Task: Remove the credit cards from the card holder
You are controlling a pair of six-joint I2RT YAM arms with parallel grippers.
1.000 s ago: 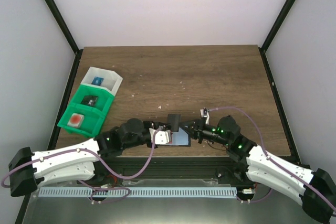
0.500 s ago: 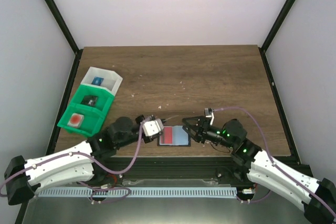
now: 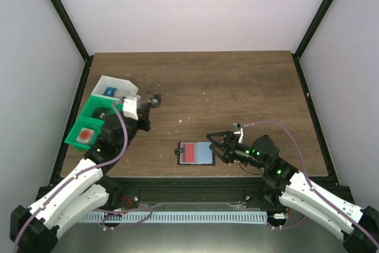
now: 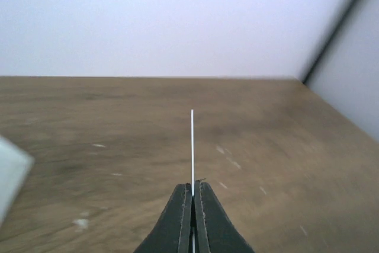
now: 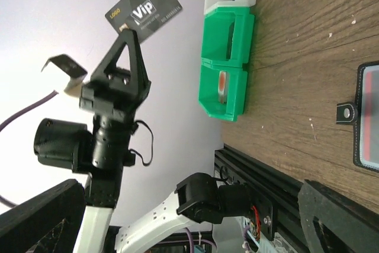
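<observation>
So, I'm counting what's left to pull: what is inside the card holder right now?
The open card holder lies flat; a reddish card shows in its left half as seen from above. The right half shows only grey-blue panel. Cards tucked underneath would be covered.

Even, diffuse light is cast from above. The white walls (image 3: 189,4) are rendered bright without glare, and only soft, faint shadows are thrown on the wooden table (image 3: 249,87). The overhead view is sharp except for the motion-blurred left gripper and its card. In the left wrist view the table is smeared by motion blur, while the credit card (image 4: 192,146), seen edge-on, is rendered as a crisp white line. In the right wrist view the green bins (image 5: 228,63) are sharply resolved, and the near foreground is dark and underexposed.
</observation>
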